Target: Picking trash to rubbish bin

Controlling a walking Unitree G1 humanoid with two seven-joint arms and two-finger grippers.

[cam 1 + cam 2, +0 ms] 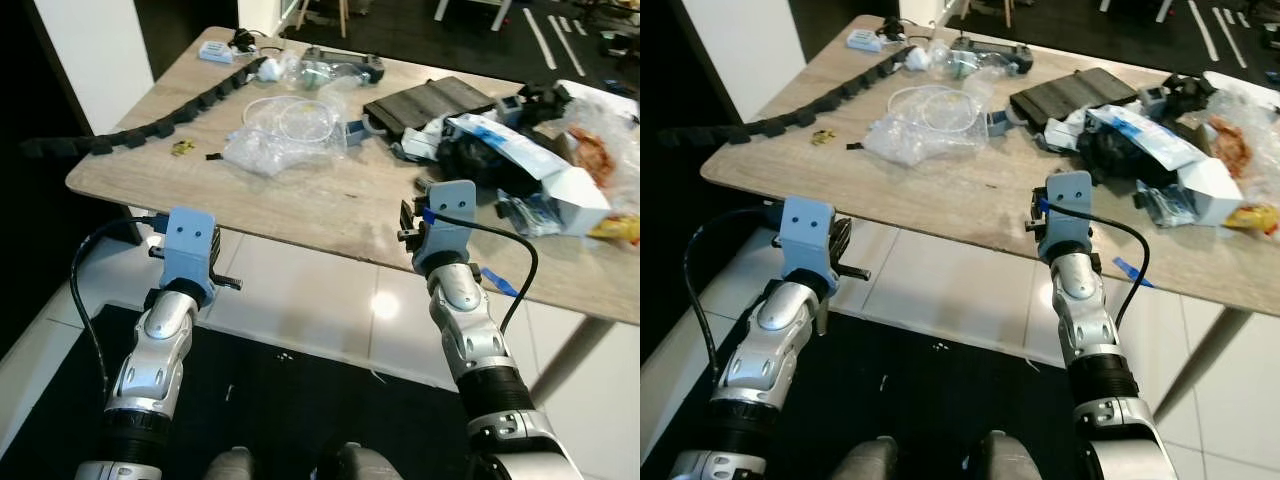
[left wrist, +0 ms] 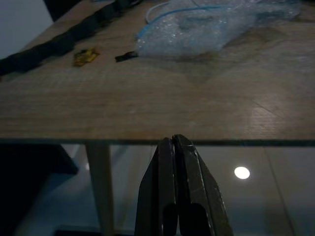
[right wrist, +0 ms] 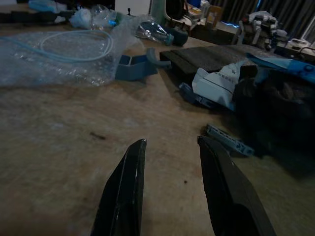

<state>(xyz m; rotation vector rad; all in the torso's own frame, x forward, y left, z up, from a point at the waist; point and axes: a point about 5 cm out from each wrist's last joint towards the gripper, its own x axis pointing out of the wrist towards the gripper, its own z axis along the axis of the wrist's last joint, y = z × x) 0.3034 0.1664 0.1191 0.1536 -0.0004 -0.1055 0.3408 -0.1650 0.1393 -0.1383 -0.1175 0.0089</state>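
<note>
Trash lies spread over a wooden table (image 1: 330, 205). A clear bubble-wrap bag (image 1: 285, 135) with a white tube inside sits mid-table. At the right are a torn white and blue carton (image 1: 535, 165), crumpled black plastic (image 1: 470, 160) and an orange snack wrapper (image 1: 595, 150). A crushed clear bottle (image 1: 325, 72) lies at the back. My right gripper (image 3: 171, 142) is open and empty, low over the table's front edge, facing the black plastic. My left gripper (image 2: 173, 141) is shut on nothing, just above and in front of the table's edge.
A black cable chain (image 1: 150, 130) runs along the table's left side and hangs off it. A black ribbed pad (image 1: 440, 100) lies at the back, a small yellow scrap (image 1: 182, 148) near the chain. White tiled floor (image 1: 320, 290) lies under the table, a white wall (image 1: 95, 50) at the left.
</note>
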